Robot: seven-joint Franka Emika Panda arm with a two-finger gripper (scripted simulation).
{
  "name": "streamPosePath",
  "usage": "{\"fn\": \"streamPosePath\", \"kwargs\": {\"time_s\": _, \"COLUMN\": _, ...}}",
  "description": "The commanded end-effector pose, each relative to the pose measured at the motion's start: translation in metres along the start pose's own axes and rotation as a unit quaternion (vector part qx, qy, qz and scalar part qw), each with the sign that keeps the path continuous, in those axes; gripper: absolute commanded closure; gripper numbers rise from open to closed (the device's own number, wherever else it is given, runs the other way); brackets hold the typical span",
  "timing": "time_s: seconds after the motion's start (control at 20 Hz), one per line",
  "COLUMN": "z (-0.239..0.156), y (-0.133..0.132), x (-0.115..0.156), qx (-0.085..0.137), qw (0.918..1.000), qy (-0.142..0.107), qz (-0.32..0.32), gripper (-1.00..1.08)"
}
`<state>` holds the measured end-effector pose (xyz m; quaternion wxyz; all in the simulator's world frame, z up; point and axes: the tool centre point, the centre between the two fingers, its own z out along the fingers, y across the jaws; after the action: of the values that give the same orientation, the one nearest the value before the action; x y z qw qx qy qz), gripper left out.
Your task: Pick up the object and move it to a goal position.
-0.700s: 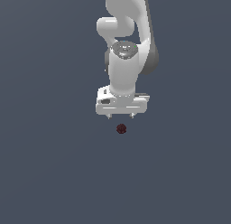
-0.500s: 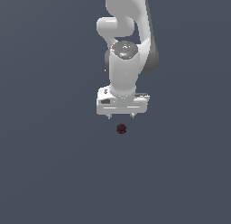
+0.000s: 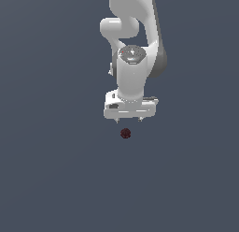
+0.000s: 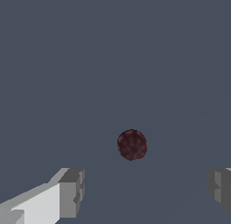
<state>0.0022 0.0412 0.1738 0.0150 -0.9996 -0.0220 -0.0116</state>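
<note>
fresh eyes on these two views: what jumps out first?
The big white robot arm hanging down the middle of the exterior view dominates, its pincer pointed down over a plain grey surface. Just below it sits the only other thing: a tiny dark red, bumpy ball. In the wrist view that ball lies between and ahead of the two grey fingertips, which stand wide apart, touching nothing.

white hand (image 3: 130, 119) just above tiny dark red ball (image 3: 125, 133), apart.

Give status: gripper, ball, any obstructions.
White gripper open, empty, fingers spread wide. Small dark red bumpy ball lies between the finger lines, untouched, not gripped. Nothing else visible in the way.
</note>
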Motion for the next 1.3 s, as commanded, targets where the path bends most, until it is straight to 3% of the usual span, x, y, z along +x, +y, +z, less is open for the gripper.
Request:
{"fn": "streamPosePath", "kwargs": {"time_s": 0.0, "z": 0.000, "y": 0.000, "x": 0.000, "qx": 0.000, "qw": 1.0000, "qy": 0.000, "qz": 0.002, "gripper": -0.92}}
{"fn": "streamPosePath", "kwargs": {"time_s": 0.7, "z": 0.015, "y": 0.000, "x": -0.002, "qx": 0.001, "qw": 0.9956, "qy": -0.003, "qz": 0.093, "gripper": -0.92}}
{"fn": "streamPosePath", "kwargs": {"time_s": 0.95, "z": 0.025, "y": 0.000, "x": -0.004, "qx": 0.001, "qw": 0.9874, "qy": -0.005, "qz": 0.158, "gripper": -0.92}}
{"fn": "streamPosePath", "kwargs": {"time_s": 1.25, "z": 0.037, "y": 0.001, "x": -0.006, "qx": -0.001, "qw": 0.9709, "qy": -0.007, "qz": 0.240, "gripper": -0.92}}
